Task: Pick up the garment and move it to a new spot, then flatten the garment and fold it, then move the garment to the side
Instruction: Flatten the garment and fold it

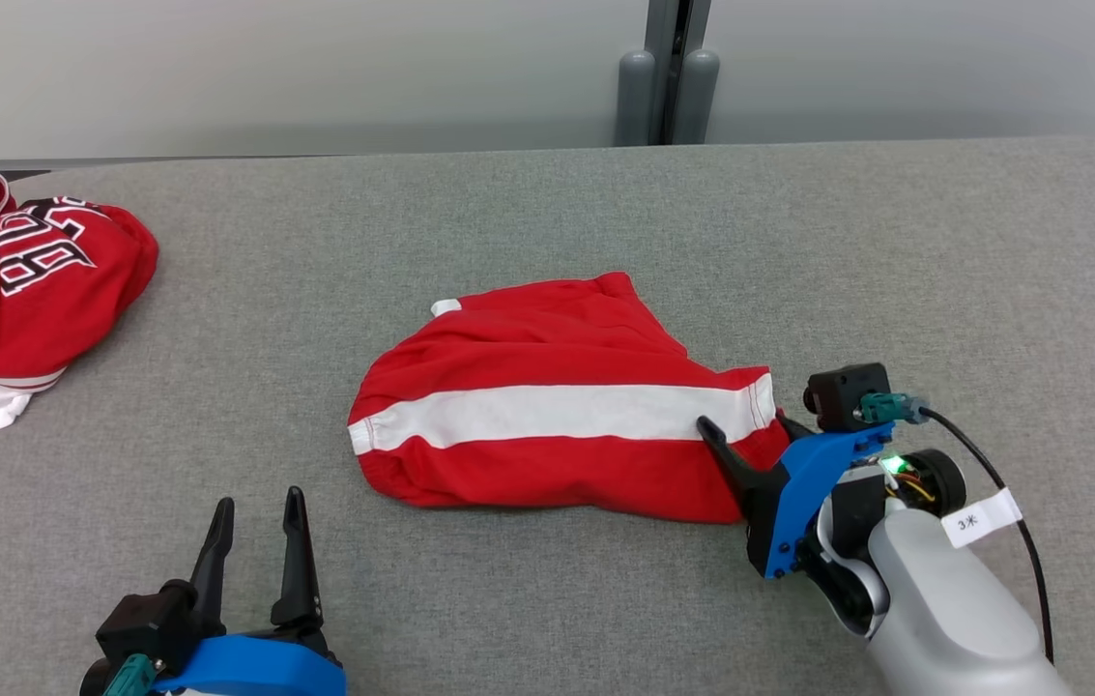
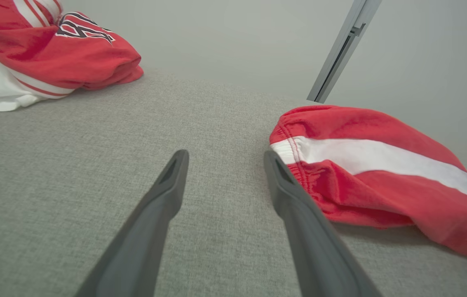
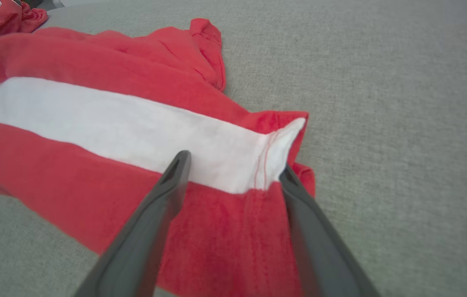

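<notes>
- Head view: a grey woven tabletop (image 1: 895, 251) runs back to a pale wall (image 1: 315, 68), where a grey post (image 1: 668, 87) stands (two rounded stubs flank its base).
- The garment (image 1: 547, 416) lies crumpled near the tabletop's middle. It is soft red knit with a broad white band along its length and stitched hems at both ends.
- A second red-and-white jersey (image 1: 25, 280) with black lettering sits heaped at the far left edge, well apart.
- My right hand (image 3: 233, 161) reaches in low from the right, forearm slanted. Its fingers are spread wide astride the garment's hemmed right end, and nothing is pinched.
- My left hand (image 1: 259, 498) hangs low at the near left, fingers wide and pointing away over bare tabletop, apart from the garment.
</notes>
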You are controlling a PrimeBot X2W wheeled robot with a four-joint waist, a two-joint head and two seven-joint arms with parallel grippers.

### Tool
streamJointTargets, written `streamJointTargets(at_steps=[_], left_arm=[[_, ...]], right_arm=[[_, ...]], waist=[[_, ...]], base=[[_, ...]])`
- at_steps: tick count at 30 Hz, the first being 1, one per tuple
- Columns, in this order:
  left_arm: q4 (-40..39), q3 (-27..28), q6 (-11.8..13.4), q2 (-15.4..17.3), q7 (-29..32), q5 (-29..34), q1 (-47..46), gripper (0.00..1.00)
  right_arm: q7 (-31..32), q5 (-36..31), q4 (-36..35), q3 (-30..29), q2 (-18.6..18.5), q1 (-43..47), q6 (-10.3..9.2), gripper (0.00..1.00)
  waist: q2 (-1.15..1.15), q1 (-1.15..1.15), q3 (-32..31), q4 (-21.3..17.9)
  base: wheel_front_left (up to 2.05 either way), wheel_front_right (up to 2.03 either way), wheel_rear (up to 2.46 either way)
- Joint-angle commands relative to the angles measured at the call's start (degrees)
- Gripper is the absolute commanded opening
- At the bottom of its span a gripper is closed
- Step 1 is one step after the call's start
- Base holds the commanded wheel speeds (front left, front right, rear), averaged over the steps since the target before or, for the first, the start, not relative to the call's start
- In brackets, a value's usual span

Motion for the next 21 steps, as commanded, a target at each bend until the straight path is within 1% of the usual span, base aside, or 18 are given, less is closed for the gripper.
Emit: streamJointTargets(at_steps=[1, 2, 4, 5, 7, 9, 10, 12, 16, 18, 21], left_arm=[[-0.1, 0.2, -0.3, -0.1, -0.2, -0.1, -0.7, 1.00], [0.0, 0.0, -0.3, -0.1, -0.2, -0.1, -0.9, 1.00], [0.6, -1.1, -0.6, -0.1, -0.2, -0.1, -1.4, 1.00], [1.0, -1.9, -0.8, -0.1, -0.2, -0.7, -1.7, 1.00], [2.1, -3.5, -0.9, -0.1, 0.2, -1.9, -2.7, 1.00], [3.4, -5.5, -1.2, 0.2, 2.2, -3.9, -4.2, 1.00], [3.4, -5.5, -1.2, 0.2, 2.2, -3.9, -4.2, 1.00], [4.1, -7.8, -1.3, 1.0, 4.3, -6.8, -5.9, 1.00], [4.5, -12.3, -1.2, 4.1, 8.2, -14.5, -9.1, 1.00], [5.1, -13.0, -1.2, 5.7, 9.5, -18.1, -10.6, 1.00], [6.7, -14.9, -1.2, 8.1, 12.0, -21.7, -12.7, 1.00]], right_arm=[[0.1, 0.6, 0.8, -0.4, 0.2, -1.9, 0.01, 0.49], [0.0, 0.8, 1.5, -0.4, 0.2, -2.2, 0.01, 0.38], [-0.3, 1.1, 2.6, -0.5, 0.2, -2.7, 0.01, 0.19], [-0.5, 1.3, 3.1, -0.6, 0.2, -3.1, 0.01, 0.00], [-0.9, 1.6, 3.9, -0.6, 0.1, -3.8, 0.01, 0.00], [-1.4, 1.6, 4.6, -0.3, 0.0, -4.0, 0.01, 0.00], [-1.4, 1.6, 4.6, -0.3, 0.0, -4.0, 0.01, 0.00], [-1.9, 1.8, 5.1, 0.1, 0.0, -4.4, 0.01, 0.00], [-2.6, 2.2, 5.8, 1.3, 0.0, -5.0, 0.01, 0.00], [-2.9, 2.4, 6.1, 1.9, 0.0, -5.4, 0.01, 0.00], [-3.0, 2.9, 6.3, 3.0, 0.0, -6.0, 0.01, 0.00]], waist=[[0.00, 0.00, 0.1, 0.1], [0.00, 0.00, 0.2, 0.2], [0.00, 0.00, 0.3, 0.4], [0.00, 0.00, 0.3, 0.6], [0.00, 0.00, 0.4, 0.8], [0.00, 0.00, 0.4, 0.8], [0.00, 0.00, 0.4, 0.8], [0.00, 0.00, 0.5, 0.7], [0.00, 0.00, 0.9, 0.0], [0.00, 0.00, 1.2, -0.4], [0.00, 0.00, 1.5, -1.0]], base=[[0.00, 0.00, 0.00], [0.00, 0.00, 0.00], [0.00, 0.00, 0.00], [0.00, 0.00, 0.00], [0.00, 0.00, 0.00], [0.00, 0.00, 0.00], [0.00, 0.00, 0.00], [0.00, 0.00, 0.00], [0.00, 0.00, 0.00], [0.00, 0.00, 0.00], [0.00, 0.00, 0.00]])
